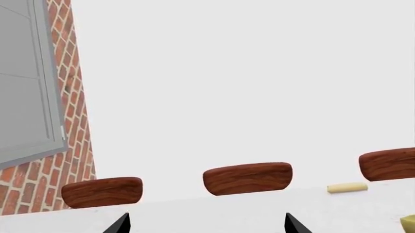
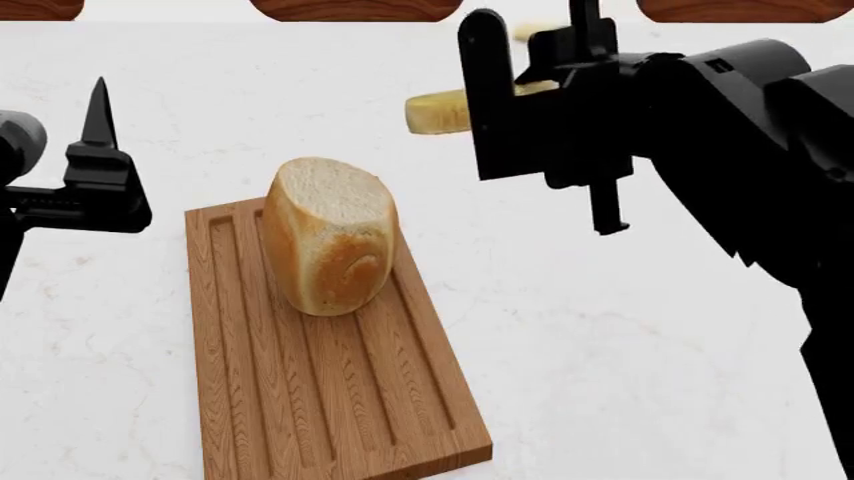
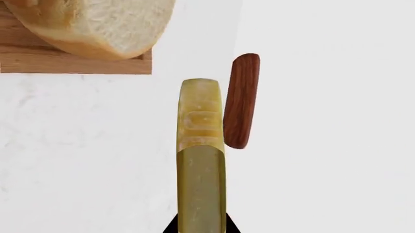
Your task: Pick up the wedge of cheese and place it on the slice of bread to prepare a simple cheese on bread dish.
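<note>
The wedge of cheese (image 2: 438,112) is off the counter, pinched in the right gripper (image 2: 497,105), whose fingers are closed on its flat faces; in the head view only its yellow rounded end sticks out beside the dark finger. From the right wrist view the cheese (image 3: 201,160) shows edge-on as a narrow golden strip running out from between the black fingertips. The slice of bread (image 2: 331,236) stands upright on the far end of the ridged wooden cutting board (image 2: 320,380), nearer the robot than the held cheese and well apart from it. The board lies on a white marbled counter (image 2: 627,360). The left gripper (image 2: 96,150) hovers left of the board, holding nothing; its two fingertips (image 1: 122,224) stand wide apart in the left wrist view. Beyond the counter's far edge are brown wooden chair backs (image 1: 247,178), and a small pale yellow bar (image 1: 347,188) lies on the counter near them
</note>
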